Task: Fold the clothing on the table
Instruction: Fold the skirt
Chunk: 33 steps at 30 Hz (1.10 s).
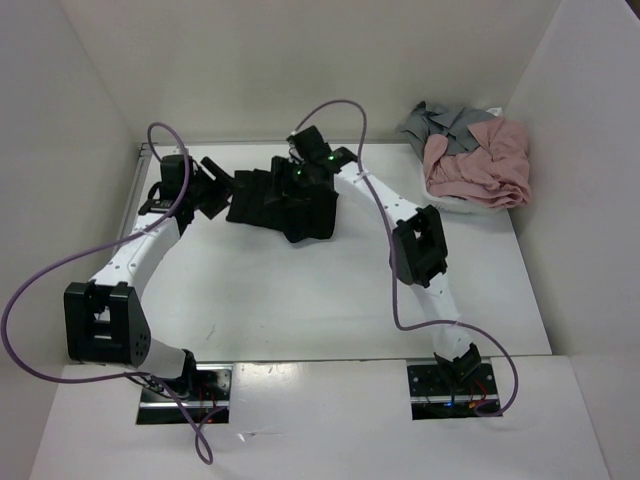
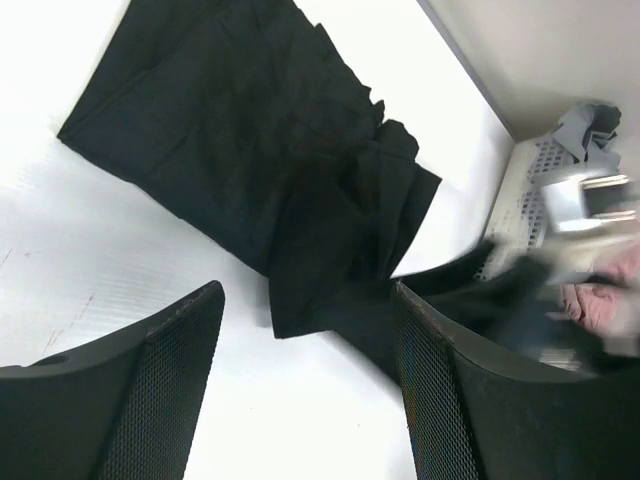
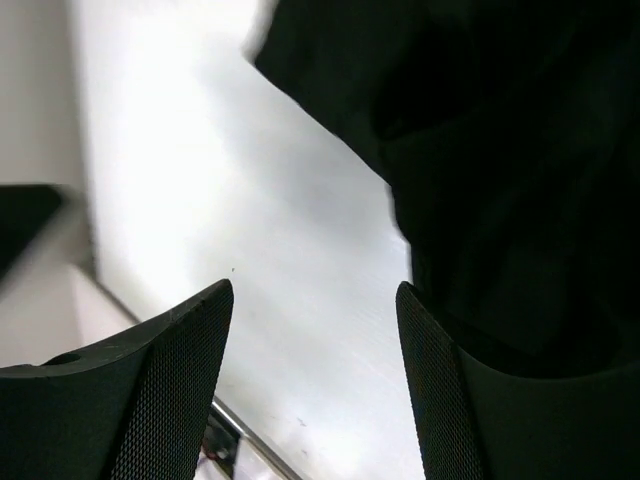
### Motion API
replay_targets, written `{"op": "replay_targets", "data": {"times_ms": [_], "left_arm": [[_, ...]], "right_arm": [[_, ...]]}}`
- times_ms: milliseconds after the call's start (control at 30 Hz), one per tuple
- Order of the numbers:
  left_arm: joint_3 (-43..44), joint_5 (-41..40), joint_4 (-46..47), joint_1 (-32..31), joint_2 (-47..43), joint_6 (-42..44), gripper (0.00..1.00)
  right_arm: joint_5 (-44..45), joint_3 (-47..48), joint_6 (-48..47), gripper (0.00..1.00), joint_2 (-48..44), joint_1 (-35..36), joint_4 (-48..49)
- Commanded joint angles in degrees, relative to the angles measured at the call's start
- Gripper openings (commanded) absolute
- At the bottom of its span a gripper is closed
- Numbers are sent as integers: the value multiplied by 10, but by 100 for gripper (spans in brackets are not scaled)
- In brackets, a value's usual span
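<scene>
One black garment (image 1: 262, 207), one pink garment (image 1: 480, 165), one grey garment (image 1: 436, 122), one table (image 1: 300, 300)

Plain white walls (image 1: 300, 60) stand at nine, twelve and three o'clock; a basket (image 1: 470, 207) of pink and grey clothes (image 1: 480, 165) sits at two.

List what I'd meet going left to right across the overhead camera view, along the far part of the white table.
Left gripper → solid black pleated fabric garment → crumpled pink fabric garment at the right edge.
</scene>
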Motion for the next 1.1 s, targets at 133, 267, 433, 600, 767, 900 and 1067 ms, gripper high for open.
{"op": "replay_targets", "data": {"times_ms": [133, 267, 433, 600, 767, 900, 1067], "left_arm": [[-41, 26, 25, -18, 3, 42, 76], [-72, 63, 51, -43, 40, 48, 76], [-99, 90, 118, -107, 52, 23, 73], [-29, 24, 87, -140, 111, 22, 73], [-8, -16, 102, -146, 152, 17, 72], [28, -50, 83, -151, 187, 24, 66], [42, -80, 83, -156, 200, 24, 62]], "right_arm": [[-13, 52, -18, 72, -43, -40, -27], [52, 28, -23, 72, -43, -40, -38], [78, -42, -23, 72, -80, -63, -8], [67, -111, -18, 72, -137, -88, 18], [67, -187, -13, 72, -188, -120, 42], [39, -238, -8, 72, -221, -144, 65], [26, -276, -2, 72, -260, -149, 86]]}}
